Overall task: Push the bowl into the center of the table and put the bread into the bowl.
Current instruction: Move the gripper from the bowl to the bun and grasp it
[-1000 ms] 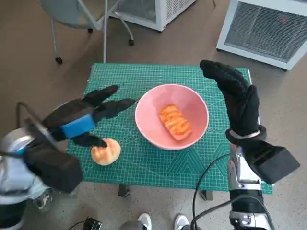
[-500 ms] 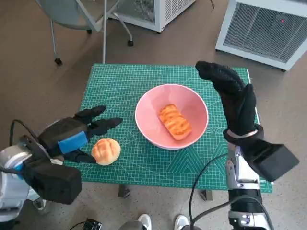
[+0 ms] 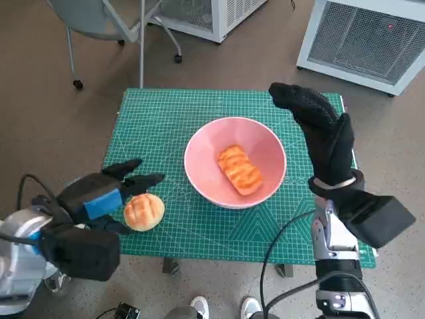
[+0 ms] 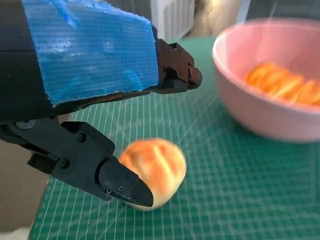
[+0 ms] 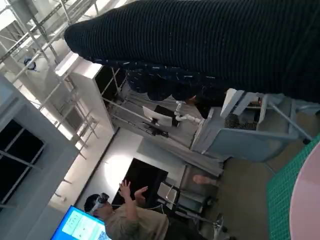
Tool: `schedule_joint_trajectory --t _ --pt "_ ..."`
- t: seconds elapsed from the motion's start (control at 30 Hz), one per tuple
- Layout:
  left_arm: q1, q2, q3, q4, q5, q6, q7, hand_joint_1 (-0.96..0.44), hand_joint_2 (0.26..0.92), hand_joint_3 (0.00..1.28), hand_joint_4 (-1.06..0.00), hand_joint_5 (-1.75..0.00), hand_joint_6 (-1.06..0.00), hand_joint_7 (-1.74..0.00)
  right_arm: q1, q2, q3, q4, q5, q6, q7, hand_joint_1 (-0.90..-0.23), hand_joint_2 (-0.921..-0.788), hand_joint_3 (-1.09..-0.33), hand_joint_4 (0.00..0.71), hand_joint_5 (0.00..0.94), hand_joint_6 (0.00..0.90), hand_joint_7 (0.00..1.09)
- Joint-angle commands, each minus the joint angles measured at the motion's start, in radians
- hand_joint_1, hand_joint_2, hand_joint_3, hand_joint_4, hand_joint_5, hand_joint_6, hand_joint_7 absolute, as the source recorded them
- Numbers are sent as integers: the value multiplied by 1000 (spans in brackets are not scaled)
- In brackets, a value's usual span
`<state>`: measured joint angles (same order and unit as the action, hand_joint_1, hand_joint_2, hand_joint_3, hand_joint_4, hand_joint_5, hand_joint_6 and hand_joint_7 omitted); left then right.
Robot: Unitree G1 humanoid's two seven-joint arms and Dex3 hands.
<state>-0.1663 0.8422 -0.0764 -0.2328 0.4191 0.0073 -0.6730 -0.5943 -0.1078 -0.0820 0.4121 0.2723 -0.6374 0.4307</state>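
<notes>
Left hand (image 3: 99, 196), fingers spread, sits beside the round bread (image 3: 143, 211), lower left of the frame. Cup it fully, then lift over the centered pink bowl (image 3: 199, 174). Right hand (image 3: 320, 136) is up, fingers together, holding nothing.

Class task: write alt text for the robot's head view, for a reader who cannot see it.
A pink bowl holding an orange pastry sits mid-way on a green cutting mat. A round bread roll lies on the mat beside the bowl, by the fingers of the blue-taped left hand; the gloved right hand is raised at the bowl's other side.
</notes>
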Motion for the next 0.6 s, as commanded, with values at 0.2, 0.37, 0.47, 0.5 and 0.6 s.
schedule_joint_trajectory --t 0.2,0.37,0.47,0.5,0.6 --pt "-23 -65 -90 139 34 20 19 -268 774 5 -87 -5 -233 -1 14 0 -3 2 9 11 18 -762 -921 -783 126 0 -1 517" --pt "-33 -92 -115 206 49 -9 64 -214 775 4 -118 -12 -251 -8 16 0 -3 -3 11 16 19 -762 -921 -782 126 0 -1 518" --pt "-41 -111 -139 261 75 -33 106 -199 778 6 -150 -20 -277 -18 20 0 -3 -8 9 19 16 -762 -921 -782 126 0 -1 518" --pt "-44 -115 -146 274 82 -37 115 -194 780 6 -164 -24 -290 -22 21 0 -3 -9 9 19 15 -762 -921 -782 126 0 -1 518" --pt "-50 -125 -164 320 104 -69 158 -183 782 8 -202 -25 -324 -29 22 1 -3 -11 8 21 13 -762 -921 -782 126 0 -1 518"
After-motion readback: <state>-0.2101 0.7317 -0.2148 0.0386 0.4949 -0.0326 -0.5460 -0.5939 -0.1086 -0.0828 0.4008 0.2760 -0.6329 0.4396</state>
